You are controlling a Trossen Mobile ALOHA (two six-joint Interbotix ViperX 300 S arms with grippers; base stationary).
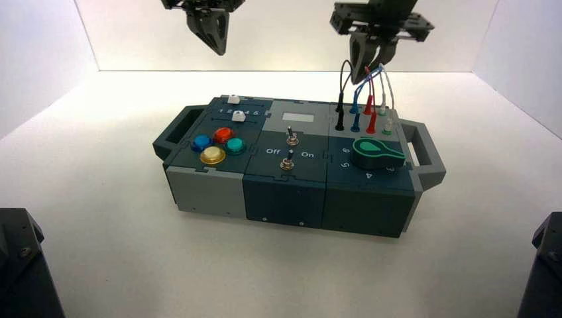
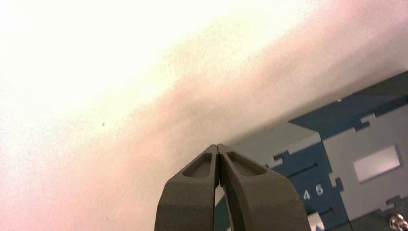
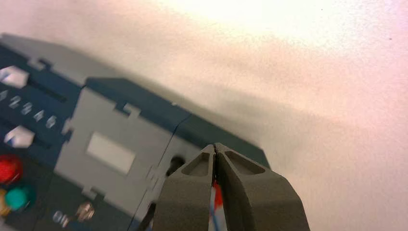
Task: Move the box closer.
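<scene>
The box [image 1: 291, 179] is a dark teal and grey panel with a handle at each end, and it stands mid-table, turned a little. It bears coloured round buttons [image 1: 215, 146], two toggle switches [image 1: 289, 149], a green dial [image 1: 374, 152] and plugged coloured wires [image 1: 368, 89]. My left gripper [image 1: 215, 48] hangs shut and empty above the table behind the box's left far edge; its tips [image 2: 218, 146] meet over the box's far edge [image 2: 365, 139]. My right gripper [image 1: 372, 63] hangs shut just behind the wire loops; its tips [image 3: 214, 145] meet, and the wires show in front of the fingers above the box [image 3: 110, 130].
White walls close in the table at the back and both sides. Two dark arm bases stand at the near left corner [image 1: 23, 265] and near right corner [image 1: 547, 265]. Bare white table surface [image 1: 285, 265] lies between the box and the near edge.
</scene>
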